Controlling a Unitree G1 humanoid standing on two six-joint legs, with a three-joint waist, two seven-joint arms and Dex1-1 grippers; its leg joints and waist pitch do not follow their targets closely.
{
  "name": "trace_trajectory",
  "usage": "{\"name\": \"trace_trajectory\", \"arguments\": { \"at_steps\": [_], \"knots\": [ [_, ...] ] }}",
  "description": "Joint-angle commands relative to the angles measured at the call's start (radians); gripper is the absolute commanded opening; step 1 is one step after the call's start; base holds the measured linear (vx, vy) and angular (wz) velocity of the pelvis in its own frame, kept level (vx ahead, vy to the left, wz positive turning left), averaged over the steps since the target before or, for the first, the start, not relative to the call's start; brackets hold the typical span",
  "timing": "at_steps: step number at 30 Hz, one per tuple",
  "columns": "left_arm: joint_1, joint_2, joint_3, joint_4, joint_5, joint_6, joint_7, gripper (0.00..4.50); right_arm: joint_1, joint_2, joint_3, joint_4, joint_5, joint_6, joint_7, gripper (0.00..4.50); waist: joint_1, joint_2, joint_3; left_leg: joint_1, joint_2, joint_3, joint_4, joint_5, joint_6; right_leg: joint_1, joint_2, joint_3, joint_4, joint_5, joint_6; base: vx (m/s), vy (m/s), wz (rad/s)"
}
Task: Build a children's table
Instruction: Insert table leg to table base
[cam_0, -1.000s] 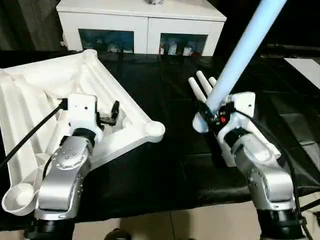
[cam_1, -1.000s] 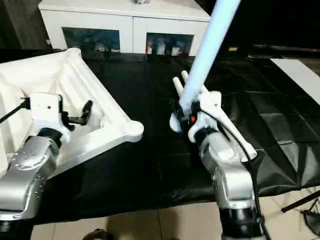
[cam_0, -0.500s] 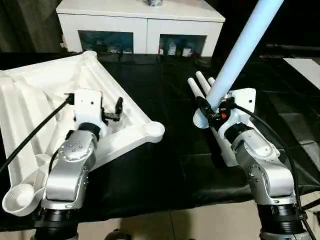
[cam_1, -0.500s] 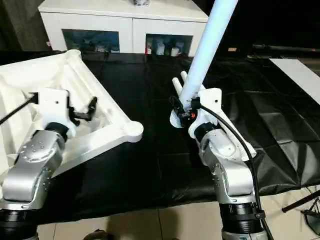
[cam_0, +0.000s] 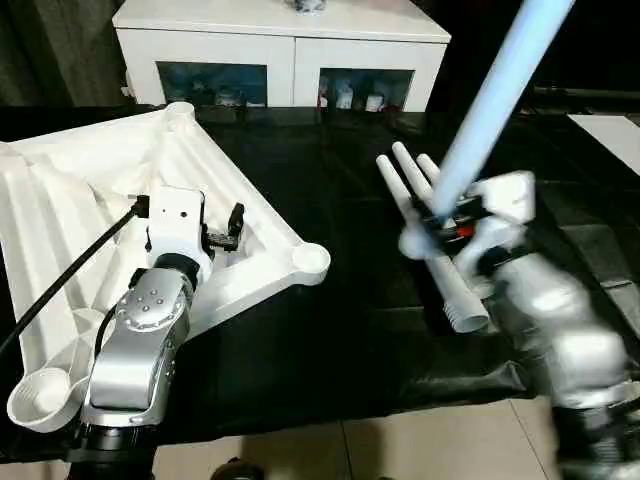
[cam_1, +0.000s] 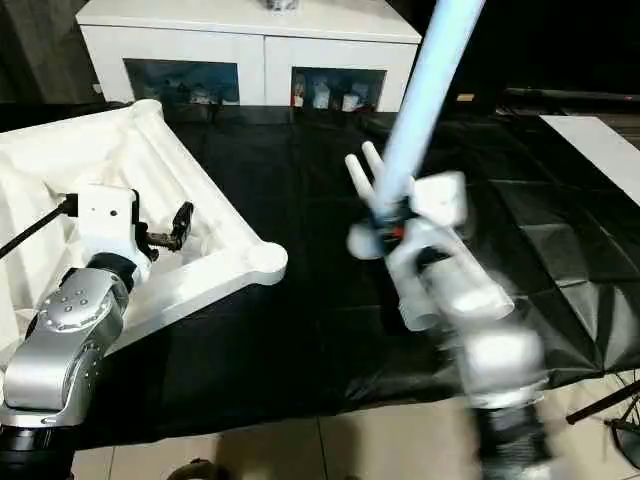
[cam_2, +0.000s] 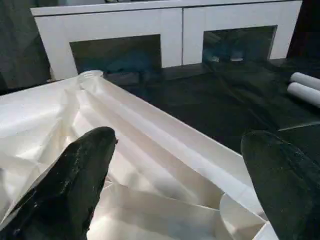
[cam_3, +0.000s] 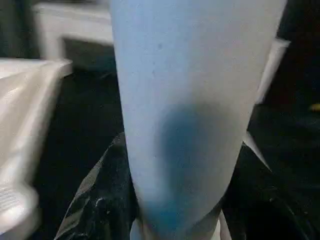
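head stereo downward, wrist cameras close-up

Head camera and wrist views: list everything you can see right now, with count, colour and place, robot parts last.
Table top: one, white, upside down with ribbed underside up, on the robot's left.
Held leg: one, pale blue-white, raised steeply in the right gripper.
Spare legs: three, white, lying together on the cloth at centre right.
Cloth: one, black, covering the work surface.
Cabinet: one, white with dark glass openings, behind the work.
Left gripper: black fingers open, over the table top.
Right gripper: shut on the held leg.
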Motion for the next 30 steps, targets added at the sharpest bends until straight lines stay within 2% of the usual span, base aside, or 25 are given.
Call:
{"name": "trace_trajectory", "arguments": {
  "at_steps": [1, 2, 3, 5, 7, 8, 9, 10, 11, 12, 14, 16, 18, 19, 20, 21, 23, 24, 25, 26, 28, 30],
  "knots": [
    [-0.005, -0.001, -0.005, 0.002, 0.003, -0.001, -0.010, 4.50, -0.037, -0.023, -0.041, 0.034, 0.002, -0.020, 0.010, 1.85, -0.009, 0.011, -0.067, 0.037, 0.046, -0.028, -0.077, -0.340, -0.065, 0.023, -0.051, 0.036, -0.088, -0.268, -0.094, 0.000, 0.000, 0.00],
    [-0.008, 0.000, -0.004, 0.006, 0.000, -0.006, -0.014, 4.50, -0.047, -0.027, -0.048, 0.040, 0.003, -0.023, 0.007, 1.85, -0.009, 0.022, -0.067, 0.037, 0.044, -0.029, -0.077, -0.339, -0.065, 0.024, -0.052, 0.036, -0.087, -0.269, -0.098, 0.000, 0.000, 0.00],
    [-0.011, 0.000, -0.001, 0.012, -0.003, -0.011, -0.019, 4.50, -0.054, -0.027, -0.050, 0.042, 0.004, -0.024, 0.003, 1.85, -0.013, 0.015, -0.067, 0.035, 0.045, -0.028, -0.076, -0.330, -0.061, 0.024, -0.050, 0.035, -0.089, -0.258, -0.100, 0.000, 0.000, 0.00],
    [-0.015, 0.002, -0.001, 0.018, 0.000, -0.012, -0.020, 4.50, -0.057, -0.014, -0.053, 0.034, 0.014, -0.018, -0.007, 1.85, -0.015, 0.028, -0.069, 0.033, 0.044, -0.030, -0.076, -0.316, -0.057, 0.026, -0.049, 0.035, -0.084, -0.224, -0.111, 0.000, 0.000, 0.00],
    [-0.017, 0.002, 0.001, 0.024, -0.003, -0.021, -0.025, 4.50, -0.041, 0.008, -0.035, 0.011, 0.022, -0.016, -0.018, 1.85, -0.022, 0.025, -0.071, 0.031, 0.044, -0.030, -0.077, -0.317, -0.050, 0.028, -0.049, 0.034, -0.084, -0.211, -0.127, 0.000, 0.000, 0.00],
    [-0.009, 0.007, -0.003, 0.024, 0.012, -0.033, -0.020, 4.50, -0.002, 0.040, -0.006, -0.019, 0.018, -0.014, -0.030, 1.85, -0.022, 0.027, -0.071, 0.030, 0.045, -0.031, -0.077, -0.317, -0.049, 0.029, -0.049, 0.033, -0.084, -0.211, -0.130, 0.000, 0.000, 0.00],
    [0.001, 0.006, 0.000, 0.016, 0.010, -0.031, -0.019, 4.50, 0.027, 0.065, 0.006, -0.036, 0.018, -0.013, -0.040, 1.85, -0.019, 0.022, -0.070, 0.031, 0.046, -0.030, -0.078, -0.316, -0.044, 0.028, -0.050, 0.034, -0.085, -0.212, -0.132, 0.000, 0.000, 0.00],
    [0.001, 0.006, 0.000, 0.016, 0.010, -0.031, -0.019, 4.50, 0.027, 0.065, 0.006, -0.036, 0.018, -0.013, -0.040, 1.85, -0.019, 0.028, -0.071, 0.030, 0.047, -0.031, -0.080, -0.311, -0.045, 0.028, -0.051, 0.034, -0.085, -0.204, -0.135, 0.000, 0.000, 0.00],
    [0.025, 0.013, 0.001, 0.003, 0.024, -0.030, -0.009, 4.50, 0.064, 0.092, 0.023, -0.054, 0.008, -0.017, -0.057, 1.85, -0.018, 0.037, -0.072, 0.031, 0.047, -0.033, -0.080, -0.317, -0.047, 0.028, -0.051, 0.033, -0.082, -0.201, -0.138, 0.000, 0.000, 0.00],
    [0.063, 0.016, 0.013, -0.019, 0.038, -0.033, 0.009, 4.50, 0.112, 0.130, 0.039, -0.080, 0.000, -0.025, -0.085, 1.85, -0.020, 0.035, -0.071, 0.033, 0.049, -0.034, -0.083, -0.328, -0.051, 0.027, -0.049, 0.032, -0.084, -0.196, -0.140, 0.000, 0.000, 0.00],
    [0.086, 0.003, 0.033, -0.036, 0.037, -0.045, 0.029, 4.50, 0.136, 0.152, 0.046, -0.096, -0.008, -0.035, -0.106, 1.85, -0.020, 0.036, -0.070, 0.030, 0.051, -0.035, -0.086, -0.335, -0.053, 0.029, -0.050, 0.032, -0.084, -0.189, -0.142, 0.000, 0.000, 0.00],
    [0.119, -0.006, 0.049, -0.067, 0.042, -0.073, 0.044, 4.50, 0.158, 0.187, 0.051, -0.116, 0.002, -0.043, -0.119, 1.85, -0.018, 0.040, -0.072, 0.035, 0.051, -0.034, -0.085, -0.342, -0.055, 0.026, -0.048, 0.033, -0.083, -0.198, -0.141, 0.000, 0.000, 0.00],
    [0.131, -0.012, 0.055, -0.086, 0.045, -0.087, 0.052, 4.50, 0.160, 0.202, 0.051, -0.121, 0.018, -0.041, -0.114, 1.85, -0.017, 0.043, -0.066, 0.036, 0.052, -0.034, -0.089, -0.372, -0.053, 0.022, -0.050, 0.033, -0.089, -0.233, -0.131, 0.000, 0.000, 0.00],
    [0.134, -0.019, 0.060, -0.095, 0.042, -0.090, 0.057, 4.50, 0.159, 0.207, 0.051, -0.122, 0.023, -0.041, -0.112, 1.85, -0.015, 0.043, -0.065, 0.039, 0.052, -0.034, -0.089, -0.389, -0.058, 0.019, -0.049, 0.034, -0.092, -0.256, -0.120, 0.000, 0.000, 0.00],
    [0.136, -0.029, 0.065, -0.110, 0.038, -0.095, 0.067, 4.50, 0.158, 0.207, 0.055, -0.125, 0.025, -0.038, -0.103, 1.85, -0.015, 0.035, -0.064, 0.040, 0.053, -0.034, -0.090, -0.395, -0.059, 0.018, -0.049, 0.034, -0.094, -0.265, -0.116, 0.000, 0.000, 0.00],
    [0.139, -0.034, 0.062, -0.124, 0.038, -0.093, 0.070, 4.50, 0.156, 0.206, 0.059, -0.125, 0.027, -0.037, -0.094, 1.85, -0.011, 0.040, -0.062, 0.041, 0.053, -0.035, -0.091, -0.405, -0.064, 0.017, -0.051, 0.035, -0.095, -0.279, -0.111, 0.000, 0.000, 0.00],
    [0.144, -0.034, 0.054, -0.133, 0.042, -0.089, 0.069, 4.50, 0.155, 0.206, 0.060, -0.124, 0.032, -0.035, -0.087, 1.85, -0.011, 0.034, -0.061, 0.039, 0.051, -0.035, -0.091, -0.416, -0.065, 0.017, -0.052, 0.035, -0.097, -0.310, -0.097, 0.000, 0.000, 0.00],
    [0.154, -0.035, 0.043, -0.137, 0.049, -0.093, 0.069, 4.50, 0.150, 0.199, 0.058, -0.115, 0.033, -0.030, -0.081, 1.85, -0.011, 0.034, -0.060, 0.037, 0.050, -0.036, -0.091, -0.418, -0.066, 0.017, -0.053, 0.035, -0.098, -0.327, -0.087, 0.000, 0.000, 0.00],
    [0.154, -0.035, 0.043, -0.137, 0.049, -0.093, 0.069, 4.50, 0.150, 0.199, 0.058, -0.115, 0.033, -0.030, -0.081, 1.85, -0.011, 0.025, -0.060, 0.036, 0.050, -0.036, -0.090, -0.412, -0.063, 0.017, -0.055, 0.035, -0.099, -0.347, -0.078, 0.000, 0.000, 0.00],
    [0.166, -0.038, 0.037, -0.140, 0.049, -0.101, 0.067, 4.50, 0.143, 0.191, 0.057, -0.103, 0.032, -0.031, -0.072, 1.85, -0.010, 0.028, -0.060, 0.037, 0.050, -0.035, -0.090, -0.409, -0.063, 0.015, -0.055, 0.036, -0.100, -0.352, -0.075, 0.000, 0.000, 0.00],
    [0.174, -0.046, 0.037, -0.141, 0.050, -0.116, 0.071, 4.50, 0.136, 0.184, 0.058, -0.091, 0.026, -0.037, -0.065, 1.85, -0.013, 0.021, -0.060, 0.033, 0.049, -0.036, -0.090, -0.401, -0.060, 0.017, -0.057, 0.034, -0.101, -0.373, -0.065, 0.000, 0.000, 0.00],
    [0.172, -0.055, 0.045, -0.140, 0.056, -0.118, 0.079, 4.50, 0.126, 0.180, 0.057, -0.075, 0.022, -0.040, -0.059, 1.85, -0.015, 0.025, -0.060, 0.034, 0.048, -0.036, -0.089, -0.402, -0.062, 0.014, -0.055, 0.035, -0.103, -0.370, -0.064, 0.000, 0.000, 0.00]
  ]
}}
